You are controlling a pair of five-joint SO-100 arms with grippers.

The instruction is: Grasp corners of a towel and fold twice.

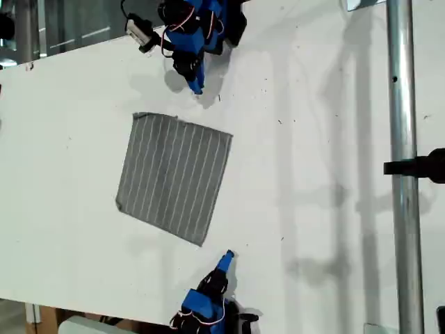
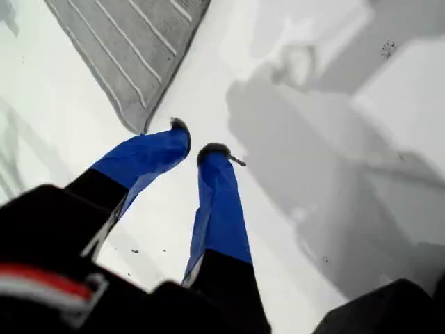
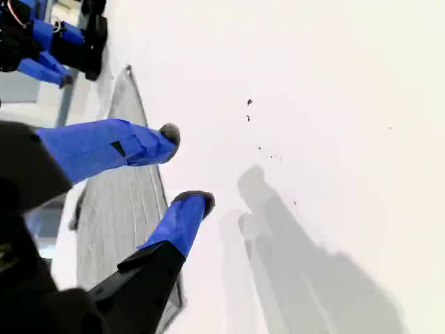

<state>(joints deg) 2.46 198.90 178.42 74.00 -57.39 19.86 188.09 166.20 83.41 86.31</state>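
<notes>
The grey, white-striped towel [image 1: 174,177] lies flat and unfolded on the white table, slightly turned. My first gripper [image 1: 227,259] is at the exterior view's bottom, just right of the towel's nearest corner [image 1: 201,243]. In the first wrist view that corner [image 2: 141,129] lies just beyond the first gripper [image 2: 195,142], whose blue fingers nearly touch at the tips and hold nothing. My second gripper [image 1: 197,87] is at the exterior view's top, a little above the towel's upper edge. In the second wrist view the second gripper [image 3: 188,167] is mostly shut and empty beside the towel [image 3: 122,209].
A vertical metal pole [image 1: 402,174] with a black clamp [image 1: 424,165] stands at the exterior view's right. The white table [image 1: 313,174] carries only shadows there. The table's front edge runs along the exterior view's bottom left. The first arm [image 3: 62,42] shows far off in the second wrist view.
</notes>
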